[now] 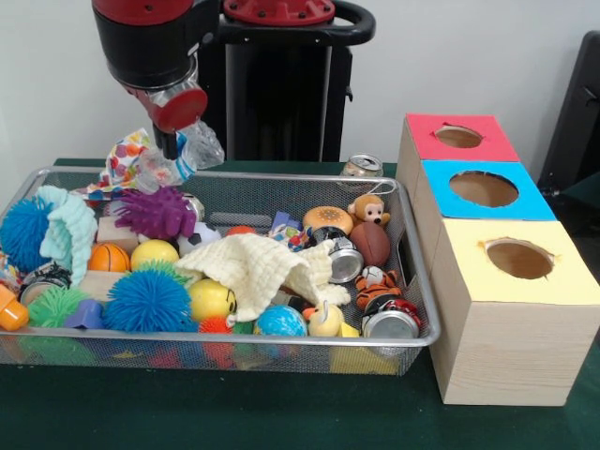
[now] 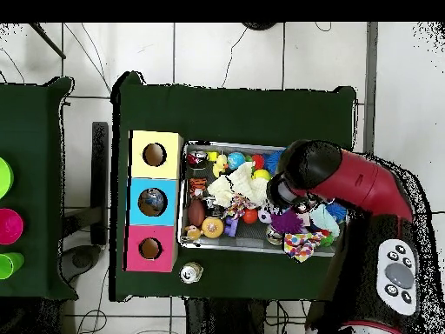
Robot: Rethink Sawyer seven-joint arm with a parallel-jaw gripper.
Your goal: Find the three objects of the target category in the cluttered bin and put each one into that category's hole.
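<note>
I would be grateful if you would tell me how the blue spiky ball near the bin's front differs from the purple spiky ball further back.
The blue spiky ball is larger and rounder; the purple spiky ball is smaller and looks flatter. The blue one sits near the front wall of the mesh bin, beside a yellow ball; the purple one lies towards the back, below the raised gripper. Both are covered in soft-looking spikes and lie free.

The red and black arm hides the gripper over the wire bin; three boxes, yellow, blue, pink, stand side by side beyond it.
</note>
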